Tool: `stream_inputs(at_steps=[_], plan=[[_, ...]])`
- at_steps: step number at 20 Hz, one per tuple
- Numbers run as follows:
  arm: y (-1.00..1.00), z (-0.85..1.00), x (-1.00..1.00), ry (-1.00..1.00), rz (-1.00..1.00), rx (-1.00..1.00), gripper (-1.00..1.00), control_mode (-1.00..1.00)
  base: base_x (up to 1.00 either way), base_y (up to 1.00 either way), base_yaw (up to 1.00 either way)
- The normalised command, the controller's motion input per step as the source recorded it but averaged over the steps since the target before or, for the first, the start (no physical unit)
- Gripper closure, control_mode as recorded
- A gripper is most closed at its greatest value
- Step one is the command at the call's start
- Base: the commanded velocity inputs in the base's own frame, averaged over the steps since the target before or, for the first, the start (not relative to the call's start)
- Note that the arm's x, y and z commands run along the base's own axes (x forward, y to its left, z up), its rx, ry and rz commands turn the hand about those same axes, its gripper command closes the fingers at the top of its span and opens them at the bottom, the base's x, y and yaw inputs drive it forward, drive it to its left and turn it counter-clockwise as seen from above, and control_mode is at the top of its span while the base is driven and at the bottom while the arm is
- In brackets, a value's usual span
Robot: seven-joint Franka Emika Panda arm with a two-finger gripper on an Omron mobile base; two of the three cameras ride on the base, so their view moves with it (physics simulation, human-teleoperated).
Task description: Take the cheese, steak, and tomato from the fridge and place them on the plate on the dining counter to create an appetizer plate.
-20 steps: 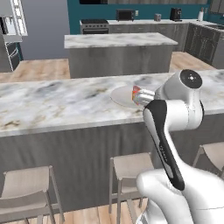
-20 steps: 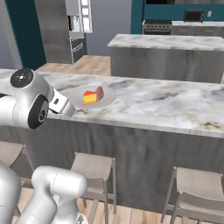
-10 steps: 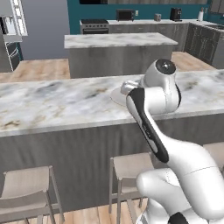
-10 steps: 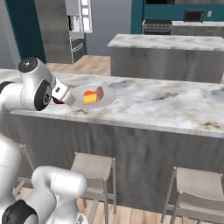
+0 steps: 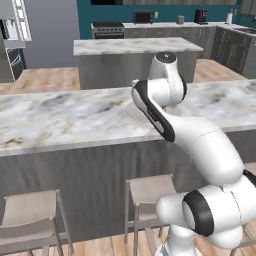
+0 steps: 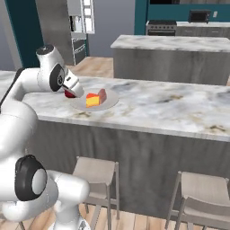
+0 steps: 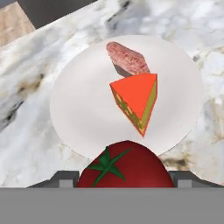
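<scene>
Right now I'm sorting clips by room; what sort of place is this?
Most likely a home kitchen: a marble dining counter with stools, a stove at the back wall, and a fridge.

A rendered domestic kitchen is shown. It is identified by a marble-topped dining counter (image 5: 60, 117) with pale stools (image 5: 145, 192), a shorter island (image 5: 132, 46), a range (image 5: 106, 30), a microwave (image 5: 145, 16) and a fridge (image 6: 81, 18) against teal walls.
</scene>
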Motion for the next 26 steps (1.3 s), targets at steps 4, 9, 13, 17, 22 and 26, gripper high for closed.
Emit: stream_inputs(at_steps=[4, 9, 13, 17, 22, 26], plan=[[0.00, -0.16, 0.69, 0.14, -0.07, 0.00, 1.00, -1.00, 0.00, 0.00, 0.00], [0.01, -0.20, 0.71, 0.08, -0.04, 0.00, 1.00, -1.00, 0.00, 0.00, 0.00], [0.03, -0.29, 0.74, 0.05, -0.01, 0.00, 1.00, -1.00, 0.00, 0.00, 0.00], [0.00, -0.38, 0.72, 0.06, 0.00, 0.00, 1.00, -1.00, 0.00, 0.00, 0.00], [0.00, -0.29, 0.49, 0.05, -0.03, 0.00, 1.00, -1.00, 0.00, 0.00, 0.00], [0.00, -0.23, 0.23, 0.05, -0.06, 0.00, 1.00, -1.00, 0.00, 0.00, 0.00]])
